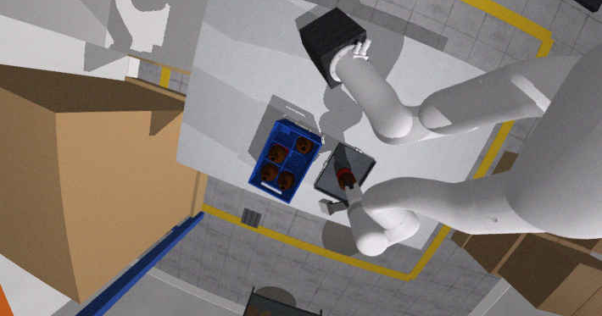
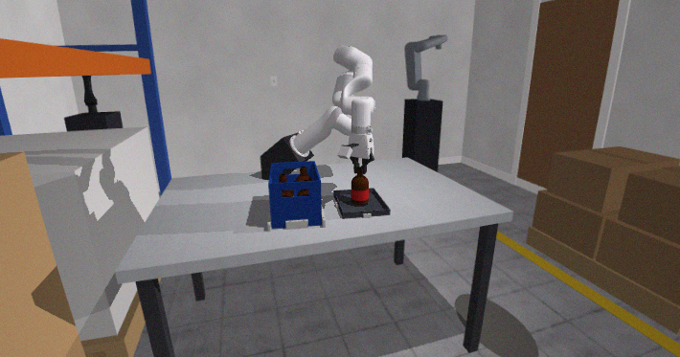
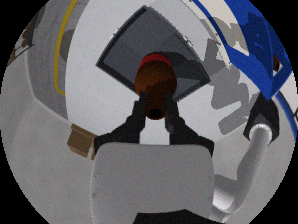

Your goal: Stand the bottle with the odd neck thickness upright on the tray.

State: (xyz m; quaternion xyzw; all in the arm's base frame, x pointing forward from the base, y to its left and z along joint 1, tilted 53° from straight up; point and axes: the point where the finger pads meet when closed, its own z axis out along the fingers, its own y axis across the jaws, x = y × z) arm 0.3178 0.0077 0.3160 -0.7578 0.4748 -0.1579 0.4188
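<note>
One brown bottle with a red label [image 1: 347, 177] [image 2: 360, 190] [image 3: 156, 80] is standing upright on the dark tray [image 1: 328, 171] [image 2: 379, 203] [image 3: 122, 47], right of centre in the exterior view. The gripper [image 1: 350, 185] [image 2: 360, 168] [image 3: 155, 99] is pointing down from above and grasping the bottle by its neck, a finger pressing on either side. Just beside the tray, toward the left of the top view, the blue crate [image 1: 300, 173] [image 2: 295, 210] [image 3: 255, 67] is holding four more brown bottles. Both containers are resting on the pale grey table [image 1: 229, 121] [image 2: 211, 223] [image 3: 90, 75], while the white arm [image 1: 369, 87] [image 2: 361, 113] [image 3: 248, 165] is reaching over from its black base [image 1: 324, 32] [image 2: 273, 156] [image 3: 267, 110], upper centre in the top view.
</note>
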